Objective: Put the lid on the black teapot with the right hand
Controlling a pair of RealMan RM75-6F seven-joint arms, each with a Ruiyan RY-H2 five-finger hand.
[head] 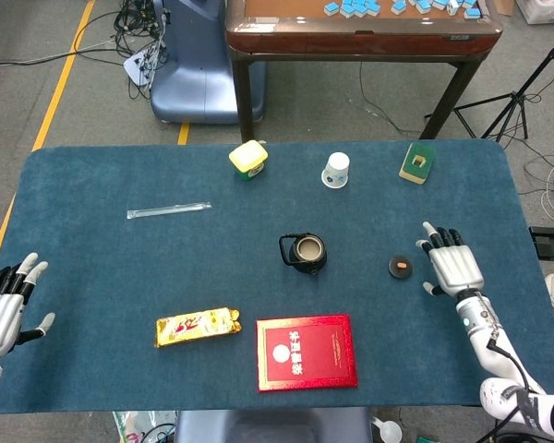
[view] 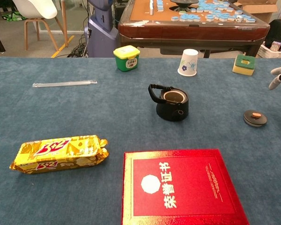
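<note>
The black teapot (head: 304,251) (view: 172,104) stands uncovered near the middle of the blue table, handle toward the left. Its round black lid (head: 401,268) (view: 255,117), with a small tan knob, lies flat on the cloth to the right of the pot. My right hand (head: 451,265) hovers just right of the lid, fingers spread and holding nothing; only its fingertips (view: 278,76) show at the chest view's right edge. My left hand (head: 4,305) rests open at the table's left edge, far from both.
A red booklet (head: 306,352) and a yellow snack pack (head: 198,326) lie near the front. At the back stand a yellow-lidded jar (head: 248,159), a paper cup (head: 336,170) and a sponge (head: 417,162). A clear straw wrapper (head: 168,210) lies at the left.
</note>
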